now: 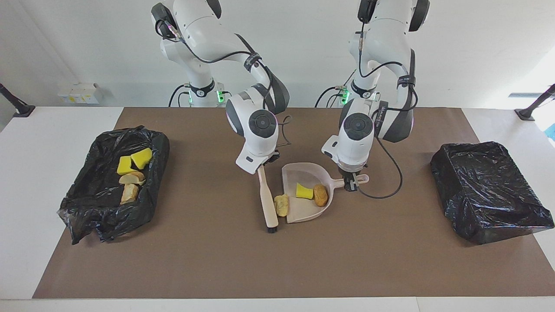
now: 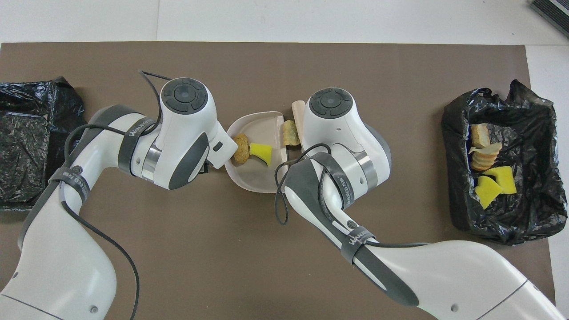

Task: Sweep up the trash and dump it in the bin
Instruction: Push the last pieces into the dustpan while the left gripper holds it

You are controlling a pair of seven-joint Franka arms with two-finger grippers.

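Note:
My left gripper [image 1: 353,181] is shut on the handle of the beige dustpan [image 1: 303,173], which lies flat mid-table. A yellow sponge chunk [image 1: 304,191] and a tan bread piece [image 1: 321,195] lie in the pan. My right gripper [image 1: 264,166] is shut on the handle of the beige brush [image 1: 269,203], which stands beside the pan's open edge. A pale yellow bread piece [image 1: 282,205] lies between the brush and that edge. In the overhead view the pan [image 2: 255,180], sponge [image 2: 261,152], tan piece [image 2: 241,149] and pale piece [image 2: 290,133] show; both grippers are hidden under the hands.
A black-bagged bin [image 1: 86,203] at the right arm's end holds two yellow sponge chunks [image 1: 134,161] and bread pieces [image 1: 130,186]; it also shows in the overhead view [image 2: 500,224]. A second black-bagged bin [image 1: 490,190] stands at the left arm's end. A brown mat [image 1: 217,260] covers the table.

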